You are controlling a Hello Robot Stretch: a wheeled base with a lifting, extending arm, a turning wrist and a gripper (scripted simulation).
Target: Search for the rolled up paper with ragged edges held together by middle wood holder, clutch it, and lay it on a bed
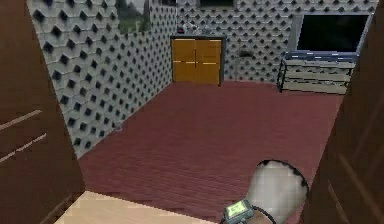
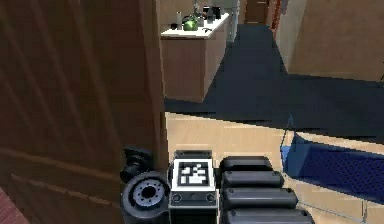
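In the arm side view the arm (image 2: 255,192) lies drawn in along the bottom edge, with a white marker square (image 2: 192,173) at its end. Left of that sits the gripper's (image 2: 143,190) dark body, close against a brown wooden door (image 2: 75,90). Its far end is not clear, so I cannot tell whether it holds anything. A beige counter (image 2: 192,62) farther out carries several small dark and green items (image 2: 196,17), too small to name.
The forward view looks through a doorway, between a brown door (image 1: 30,110) and a frame (image 1: 355,150), into a red-carpeted room (image 1: 210,130) with patterned walls. An orange cabinet (image 1: 196,60) and a TV (image 1: 328,33) on a low stand (image 1: 315,75) stand at the back. A blue mat (image 2: 338,165) lies at the arm side view's right.
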